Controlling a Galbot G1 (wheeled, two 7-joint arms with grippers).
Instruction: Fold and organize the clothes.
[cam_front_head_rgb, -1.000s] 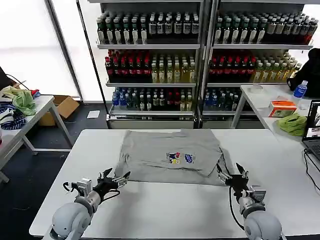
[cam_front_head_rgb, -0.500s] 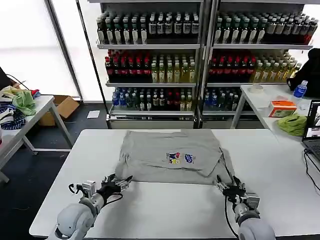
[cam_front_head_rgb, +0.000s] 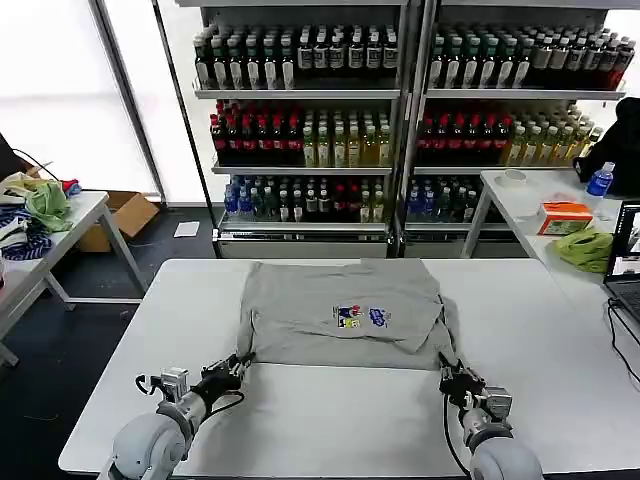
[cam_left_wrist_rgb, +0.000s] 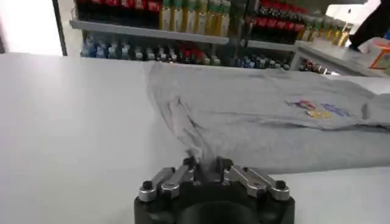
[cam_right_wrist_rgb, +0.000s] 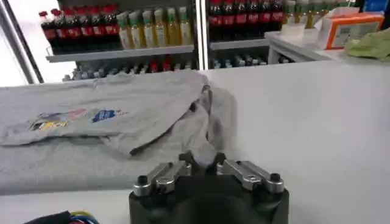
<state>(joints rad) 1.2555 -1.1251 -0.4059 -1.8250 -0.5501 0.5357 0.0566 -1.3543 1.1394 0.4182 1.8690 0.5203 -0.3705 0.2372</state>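
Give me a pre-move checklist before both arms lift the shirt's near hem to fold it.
1. Left gripper shut on the T-shirt near left corner: ok.
2. Right gripper shut on the near right corner: ok.
3. Shirt lying flat: not ok, right side is bunched and a sleeve is folded over.
4. Chest print facing up: ok.
5. Bare table in front for working: ok.
6. Grip firmness: cannot tell.

A grey T-shirt (cam_front_head_rgb: 345, 310) lies flat on the white table (cam_front_head_rgb: 330, 420), its multicoloured print (cam_front_head_rgb: 361, 316) facing up and its right sleeve folded inward. The left gripper (cam_front_head_rgb: 232, 370) pinches the shirt's near-left corner; the right gripper (cam_front_head_rgb: 452, 376) pinches the near-right corner. Shelves of bottles (cam_front_head_rgb: 400, 110) stand behind.
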